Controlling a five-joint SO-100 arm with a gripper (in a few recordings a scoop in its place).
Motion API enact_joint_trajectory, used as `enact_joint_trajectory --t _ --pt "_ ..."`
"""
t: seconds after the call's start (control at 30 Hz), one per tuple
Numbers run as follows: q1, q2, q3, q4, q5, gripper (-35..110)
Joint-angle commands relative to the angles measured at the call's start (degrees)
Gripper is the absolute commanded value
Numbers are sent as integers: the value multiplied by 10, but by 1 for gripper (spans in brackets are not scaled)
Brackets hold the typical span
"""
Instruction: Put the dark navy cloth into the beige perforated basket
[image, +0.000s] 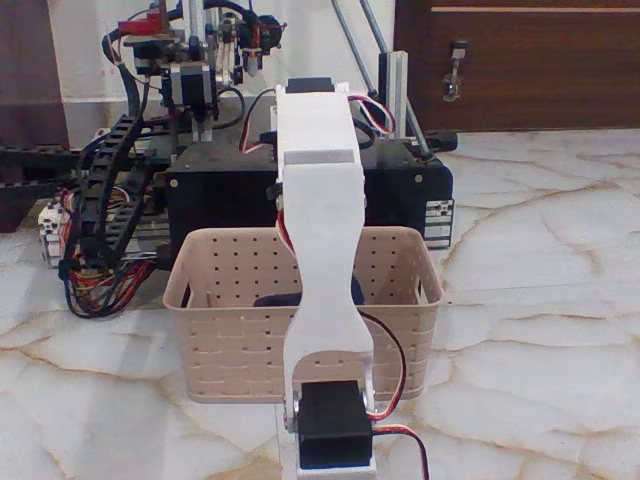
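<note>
The white arm (320, 250) reaches over the beige perforated basket (230, 340), blocking its fingers, so I cannot tell their state. Dark navy cloth (275, 301) peeks out inside the basket, behind the arm.

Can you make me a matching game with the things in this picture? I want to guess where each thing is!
Things:
1. beige perforated basket
2. dark navy cloth
3. black machine box
4. white robot arm

Places:
A. inside the basket
B. behind the basket
C. on the marble floor, in the middle of the picture
D. reaching up in front of the basket

Pairs: 1-C, 2-A, 3-B, 4-D
</note>
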Motion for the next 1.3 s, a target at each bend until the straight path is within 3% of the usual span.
enact_joint_trajectory --t 0.0,0.07,0.13,0.2,0.33,0.5,0.73,0.93,1.27 --pt "6 12 -17 74 -21 8" --pt "9 18 -2 73 -25 8" --pt "9 24 -2 -58 -11 7" --pt "9 34 6 -105 -17 7" --pt "9 158 230 -262 -87 3" --pt "18 272 393 -383 -146 0" --pt "21 410 667 -635 -252 0" --pt "18 470 757 -663 -383 0" --pt "15 615 962 -791 -485 0"
